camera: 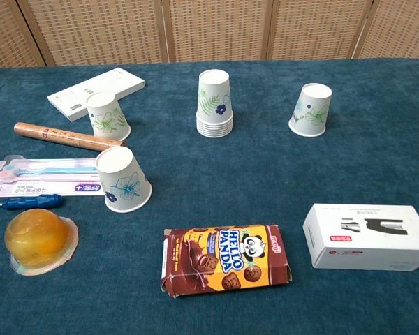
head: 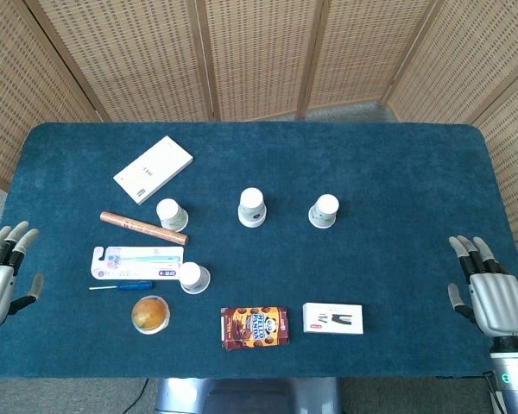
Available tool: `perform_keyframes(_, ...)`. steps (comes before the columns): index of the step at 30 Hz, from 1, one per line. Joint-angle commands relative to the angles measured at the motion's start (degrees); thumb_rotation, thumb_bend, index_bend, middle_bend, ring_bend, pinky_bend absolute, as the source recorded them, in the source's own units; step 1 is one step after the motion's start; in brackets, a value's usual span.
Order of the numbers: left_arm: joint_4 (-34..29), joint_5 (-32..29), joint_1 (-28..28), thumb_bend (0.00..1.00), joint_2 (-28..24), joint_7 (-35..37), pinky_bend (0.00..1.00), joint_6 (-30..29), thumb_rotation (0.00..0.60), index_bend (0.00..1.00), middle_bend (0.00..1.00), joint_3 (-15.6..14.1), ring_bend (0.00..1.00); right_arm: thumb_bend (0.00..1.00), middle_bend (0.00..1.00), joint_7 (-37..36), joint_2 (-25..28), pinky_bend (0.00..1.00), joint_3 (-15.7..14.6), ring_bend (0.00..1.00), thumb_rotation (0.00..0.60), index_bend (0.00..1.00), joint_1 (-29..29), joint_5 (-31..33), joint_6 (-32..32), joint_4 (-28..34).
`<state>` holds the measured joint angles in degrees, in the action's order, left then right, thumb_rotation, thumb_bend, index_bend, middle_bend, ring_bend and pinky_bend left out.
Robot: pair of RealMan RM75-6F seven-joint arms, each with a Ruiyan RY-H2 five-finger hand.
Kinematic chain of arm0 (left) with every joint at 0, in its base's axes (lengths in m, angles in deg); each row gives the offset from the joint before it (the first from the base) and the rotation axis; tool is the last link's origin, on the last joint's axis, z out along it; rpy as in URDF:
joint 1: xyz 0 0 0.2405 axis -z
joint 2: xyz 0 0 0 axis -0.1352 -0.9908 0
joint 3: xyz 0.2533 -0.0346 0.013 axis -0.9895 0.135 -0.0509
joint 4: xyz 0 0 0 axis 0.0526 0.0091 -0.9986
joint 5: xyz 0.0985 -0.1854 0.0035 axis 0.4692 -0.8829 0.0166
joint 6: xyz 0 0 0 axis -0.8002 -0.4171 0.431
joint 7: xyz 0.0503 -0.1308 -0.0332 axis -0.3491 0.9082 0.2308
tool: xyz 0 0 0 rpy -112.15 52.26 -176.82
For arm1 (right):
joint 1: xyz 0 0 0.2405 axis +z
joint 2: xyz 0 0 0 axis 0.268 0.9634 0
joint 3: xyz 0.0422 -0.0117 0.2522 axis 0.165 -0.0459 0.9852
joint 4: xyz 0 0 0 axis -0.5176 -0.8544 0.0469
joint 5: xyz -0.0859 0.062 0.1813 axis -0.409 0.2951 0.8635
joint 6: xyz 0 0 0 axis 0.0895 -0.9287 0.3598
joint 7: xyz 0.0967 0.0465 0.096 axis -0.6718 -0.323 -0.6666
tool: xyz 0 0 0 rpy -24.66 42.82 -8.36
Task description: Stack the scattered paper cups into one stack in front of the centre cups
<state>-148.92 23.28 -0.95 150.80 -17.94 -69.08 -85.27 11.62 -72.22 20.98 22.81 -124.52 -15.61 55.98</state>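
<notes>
A stack of several upside-down paper cups point(head: 252, 207) point(camera: 214, 104) stands at the table's centre. Three single cups stand upside down around it: one to the right point(head: 324, 210) point(camera: 311, 109), one at the left beside a copper tube point(head: 171, 214) point(camera: 108, 116), one nearer the front left point(head: 193, 278) point(camera: 123, 179). My left hand point(head: 2, 276) hovers open at the table's left edge, fingers spread, holding nothing. My right hand point(head: 488, 289) hovers open at the right edge, likewise empty. Neither hand shows in the chest view.
A white flat box point(head: 153, 169), copper tube point(head: 143, 226), toothbrush pack point(head: 136, 261), blue screwdriver point(head: 125, 286) and jelly cup point(head: 150, 314) crowd the left. A Hello Panda box point(head: 254, 327) and a white stapler box point(head: 332, 317) lie at the front.
</notes>
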Motion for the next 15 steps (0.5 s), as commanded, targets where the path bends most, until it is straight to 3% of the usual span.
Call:
perform_keyframes(1, 0.08, -0.11, 0.04, 0.52, 0.08, 0.02, 0.15, 0.17, 0.522, 0.09, 0.09, -0.05, 0.07, 0.5, 0.11, 0.0, -0.02, 0.36, 0.03, 0.03, 0.6, 0.0, 0.02, 0.03, -0.03, -0.07)
perform_keyframes(15, -0.82, 0.69, 0.14, 0.52, -1.03, 0.14, 0.15, -0.36, 0.521, 0.06, 0.08, -0.02, 0.06, 0.5, 0.11, -0.07, -0.09, 0.36, -0.34, 0.03, 0.6, 0.0, -0.37, -0.38, -0.71, 0.23)
